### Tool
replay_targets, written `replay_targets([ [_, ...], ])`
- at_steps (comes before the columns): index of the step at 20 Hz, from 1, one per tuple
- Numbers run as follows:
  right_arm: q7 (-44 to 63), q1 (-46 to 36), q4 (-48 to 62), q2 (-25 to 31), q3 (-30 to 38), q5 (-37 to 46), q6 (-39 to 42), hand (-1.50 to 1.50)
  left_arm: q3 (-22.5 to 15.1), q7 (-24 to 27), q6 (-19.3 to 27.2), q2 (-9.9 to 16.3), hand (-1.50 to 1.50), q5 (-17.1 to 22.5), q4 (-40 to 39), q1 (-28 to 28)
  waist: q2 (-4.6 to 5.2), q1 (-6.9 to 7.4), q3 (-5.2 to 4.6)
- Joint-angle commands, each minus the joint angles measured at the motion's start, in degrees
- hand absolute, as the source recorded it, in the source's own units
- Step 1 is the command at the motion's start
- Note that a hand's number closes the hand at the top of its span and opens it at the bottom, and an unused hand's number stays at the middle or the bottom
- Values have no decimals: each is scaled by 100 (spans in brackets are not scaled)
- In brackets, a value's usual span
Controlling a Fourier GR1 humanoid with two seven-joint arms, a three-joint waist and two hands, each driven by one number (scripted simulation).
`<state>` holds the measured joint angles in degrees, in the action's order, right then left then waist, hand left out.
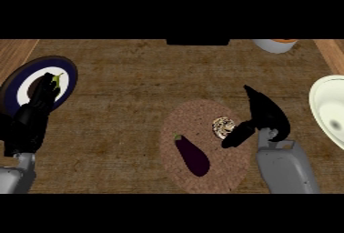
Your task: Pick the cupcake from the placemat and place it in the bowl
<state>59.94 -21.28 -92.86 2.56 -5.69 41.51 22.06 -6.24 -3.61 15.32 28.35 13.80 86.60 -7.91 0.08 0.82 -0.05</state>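
Note:
A small cupcake with pale frosting sits on the right part of a round brown placemat in the middle of the counter. My right hand is just right of the cupcake, fingers straight and pointing away, thumb reaching under and beside the cupcake without closing on it. The cream bowl lies at the right edge, partly cut off. My left hand rests open at the left, over the edge of a dark blue plate.
A dark purple eggplant lies on the placemat's lower half, left of my right forearm. The blue plate carries a yellow-green item. A white and orange container stands at the far edge, top right.

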Motion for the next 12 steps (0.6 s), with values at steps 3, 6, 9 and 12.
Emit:
replay_targets([
  [3,791,-227,640,-47,3,-10,707,-150,-50,87,107,-171,0,-189,131,196,-12,-22,2],
  [6,538,-107,421,99,-347,550,455,-150,86,-344,75,-90,0,-187,120,-147,-21,-80,5],
  [9,659,-355,394,-24,-431,857,411,-150,274,146,-234,-145,0,-162,-331,-108,-12,-85,1],
  [12,9,-262,1146,120,-289,994,121,-150,160,-101,-33,-368,0,-367,-175,-221,-2,-66,5],
])
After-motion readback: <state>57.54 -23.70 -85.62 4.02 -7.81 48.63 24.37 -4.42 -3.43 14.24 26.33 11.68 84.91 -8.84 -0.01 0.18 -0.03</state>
